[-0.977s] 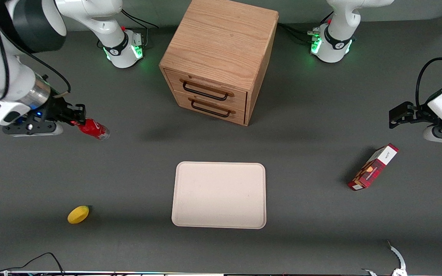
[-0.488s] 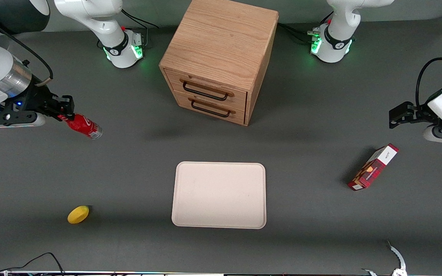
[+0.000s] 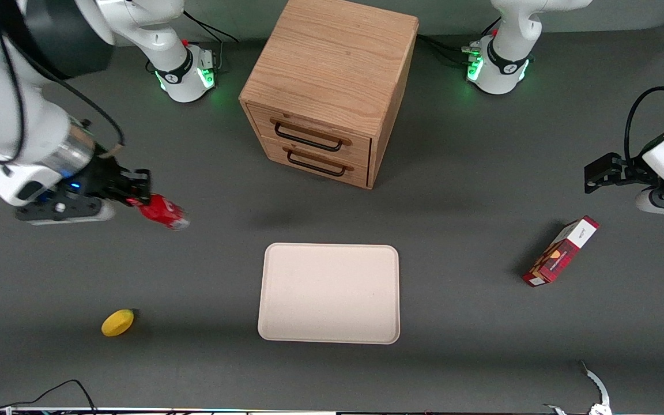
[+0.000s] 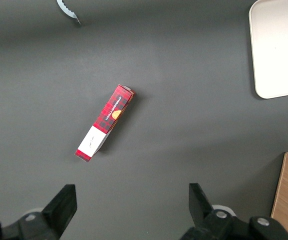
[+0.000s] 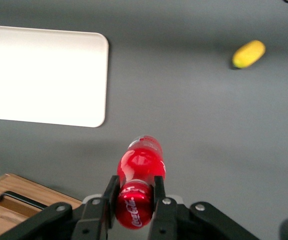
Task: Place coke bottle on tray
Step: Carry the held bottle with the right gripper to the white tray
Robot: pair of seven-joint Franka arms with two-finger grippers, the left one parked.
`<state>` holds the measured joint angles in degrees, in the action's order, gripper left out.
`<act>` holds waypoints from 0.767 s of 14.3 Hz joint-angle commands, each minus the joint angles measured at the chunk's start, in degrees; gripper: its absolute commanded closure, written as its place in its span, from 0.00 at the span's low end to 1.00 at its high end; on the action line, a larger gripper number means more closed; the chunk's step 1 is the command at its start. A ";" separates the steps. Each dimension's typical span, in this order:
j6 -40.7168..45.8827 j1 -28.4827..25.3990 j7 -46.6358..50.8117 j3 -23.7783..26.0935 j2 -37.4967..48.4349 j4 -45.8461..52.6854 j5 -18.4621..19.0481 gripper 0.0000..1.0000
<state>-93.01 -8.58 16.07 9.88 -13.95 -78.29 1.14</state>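
Observation:
My right gripper (image 3: 138, 196) (image 5: 134, 190) is shut on the cap end of the coke bottle (image 3: 162, 211) (image 5: 139, 172), a small red bottle held tilted in the air above the table at the working arm's end. The tray (image 3: 329, 293) (image 5: 44, 75), pale cream with a low rim, lies flat in the middle of the table, nearer the front camera than the bottle and apart from it. Nothing lies on the tray.
A wooden drawer cabinet (image 3: 332, 86) (image 5: 19, 205) stands farther from the camera than the tray. A yellow fruit (image 3: 117, 322) (image 5: 248, 53) lies near the front edge. A red-and-white carton box (image 3: 560, 251) (image 4: 105, 122) lies toward the parked arm's end.
The gripper with the coke bottle first drew back toward the table's end, then swung toward the tray and nearer the front camera. Nothing else moved.

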 commanded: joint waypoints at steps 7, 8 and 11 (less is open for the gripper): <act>-8.75 -5.91 -3.85 -0.38 -18.83 17.47 0.79 1.00; -10.77 -6.27 -3.94 -0.38 -20.06 17.47 0.79 1.00; -16.40 -7.49 -3.85 -0.56 -23.31 17.47 0.88 1.00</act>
<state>-107.37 -14.36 13.25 9.87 -34.26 -64.30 1.26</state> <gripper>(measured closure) 0.687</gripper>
